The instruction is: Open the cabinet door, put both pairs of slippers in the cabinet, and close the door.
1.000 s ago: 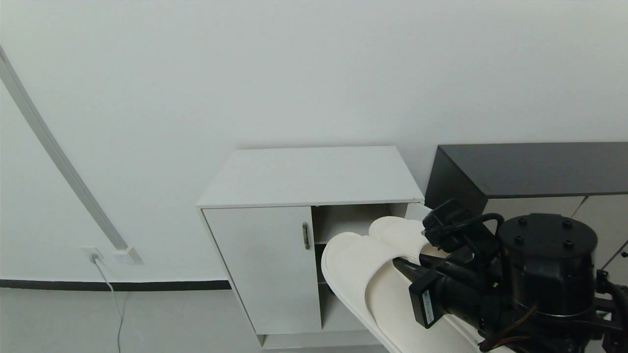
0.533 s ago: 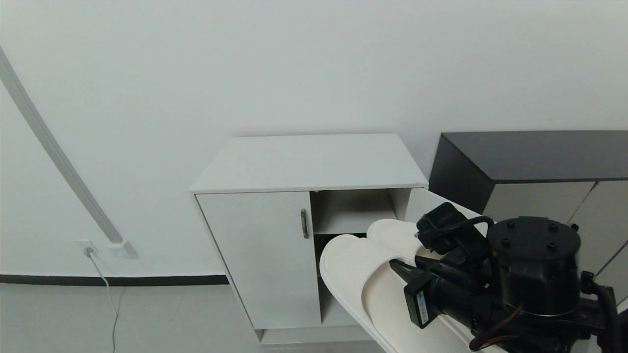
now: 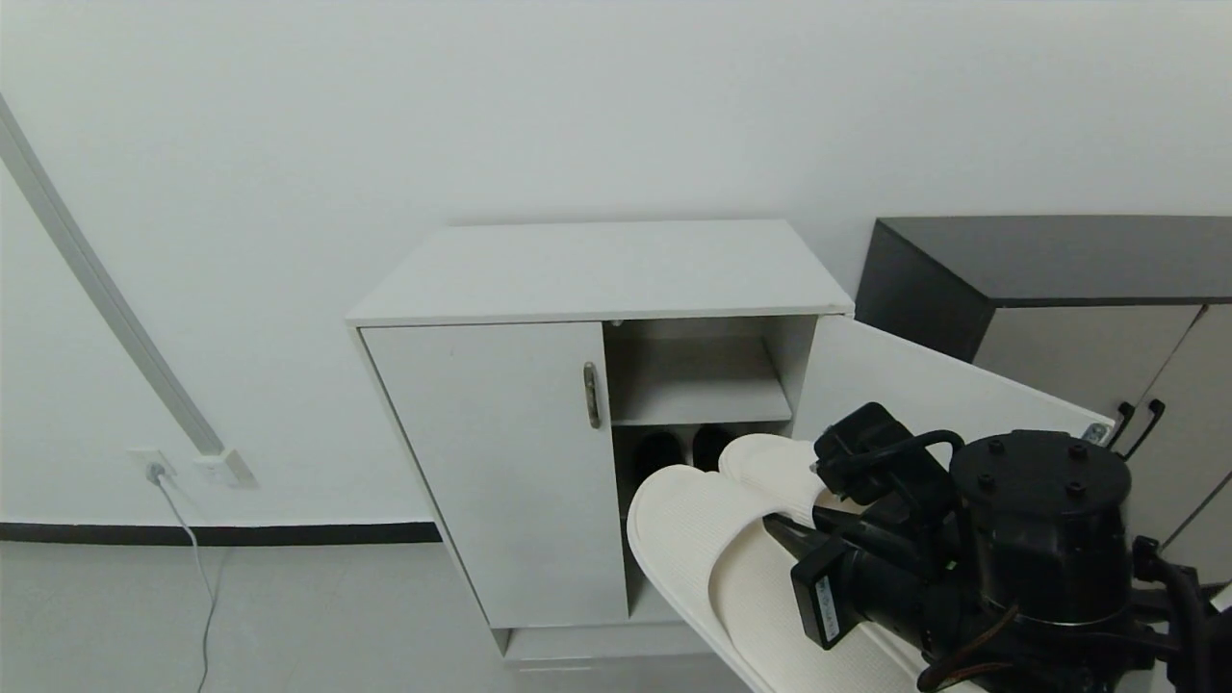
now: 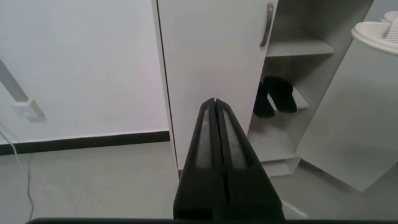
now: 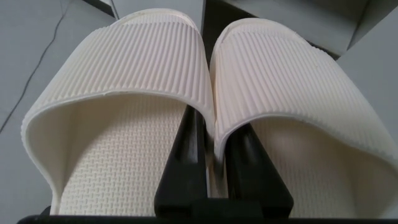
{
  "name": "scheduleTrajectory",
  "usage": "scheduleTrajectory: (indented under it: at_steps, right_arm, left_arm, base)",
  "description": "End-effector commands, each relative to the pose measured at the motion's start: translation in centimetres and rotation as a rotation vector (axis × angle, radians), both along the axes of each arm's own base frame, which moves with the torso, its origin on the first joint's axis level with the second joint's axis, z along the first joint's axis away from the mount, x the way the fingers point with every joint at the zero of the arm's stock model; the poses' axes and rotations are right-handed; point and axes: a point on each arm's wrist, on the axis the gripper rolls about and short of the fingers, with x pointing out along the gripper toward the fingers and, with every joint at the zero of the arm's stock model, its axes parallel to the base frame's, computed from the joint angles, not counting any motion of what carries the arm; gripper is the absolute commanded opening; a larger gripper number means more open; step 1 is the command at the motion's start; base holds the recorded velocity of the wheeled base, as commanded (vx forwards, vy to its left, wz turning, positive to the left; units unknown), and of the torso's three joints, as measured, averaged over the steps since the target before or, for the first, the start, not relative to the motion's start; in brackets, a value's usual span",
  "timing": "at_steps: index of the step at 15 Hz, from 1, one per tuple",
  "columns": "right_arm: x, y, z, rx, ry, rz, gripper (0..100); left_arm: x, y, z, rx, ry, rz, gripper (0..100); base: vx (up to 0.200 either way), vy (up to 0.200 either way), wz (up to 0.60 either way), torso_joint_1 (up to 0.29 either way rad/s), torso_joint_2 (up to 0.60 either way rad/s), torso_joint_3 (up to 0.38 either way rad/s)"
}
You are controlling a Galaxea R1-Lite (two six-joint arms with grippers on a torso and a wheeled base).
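Observation:
A white cabinet (image 3: 597, 269) stands against the wall with its left door (image 3: 500, 462) closed and its right door (image 3: 914, 385) swung open. A pair of black slippers (image 3: 679, 448) (image 4: 277, 96) sits on the middle shelf inside. My right gripper (image 5: 214, 155) is shut on a pair of cream ribbed slippers (image 3: 693, 529) (image 5: 149, 68), one finger inside each strap, pinching the two inner sides together. Their toes point at the open compartment, just in front of it. My left gripper (image 4: 215, 106) is shut on nothing, low before the closed left door.
A dark sideboard (image 3: 1049, 260) stands right behind the open door. A wall socket with a hanging cable (image 3: 154, 472) and a slanted conduit (image 3: 96, 279) are on the wall to the left. Bare grey floor (image 4: 93, 180) lies in front of the cabinet.
The whole head picture has shifted: the cabinet now looks nearer and higher, its open door and the black slippers inside have come into sight. The cream slippers stay held in the right gripper.

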Motion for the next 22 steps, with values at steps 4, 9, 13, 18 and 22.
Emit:
scheduleTrajectory:
  at_steps: [4, 9, 13, 18, 22]
  right_arm:
    - [-0.1, 0.0, 0.1, 0.001, -0.004, 0.001, 0]
    - [-0.3, -0.3, 0.2, 0.005, -0.006, 0.001, 0]
    - [-0.2, -0.2, 0.0, -0.002, -0.001, 0.001, 0]
    - [0.1, 0.2, -0.7, -0.019, 0.014, 0.002, 0]
    - [0.8, 1.0, -1.4, 0.012, -0.015, -0.008, 0]
  left_arm:
    - [0.0, 0.0, 0.0, 0.0, 0.001, 0.0, 0]
    - [0.0, 0.0, 0.0, 0.0, 0.001, 0.001, 0]
    - [0.0, 0.0, 0.0, 0.0, 0.001, 0.0, 0]
    - [0.0, 0.0, 0.0, 0.0, 0.001, 0.0, 0]
    - [0.0, 0.0, 0.0, 0.0, 0.001, 0.0, 0]
  base:
    - [0.0, 0.0, 0.0, -0.182, 0.51, 0.322]
    - [0.0, 0.0, 0.0, -0.159, 0.48, 0.33]
    - [0.0, 0.0, 0.0, -0.122, 0.46, 0.345]
    - [0.0, 0.0, 0.0, -0.064, 0.45, 0.376]
    - [0.0, 0.0, 0.0, -0.001, 0.31, 0.304]
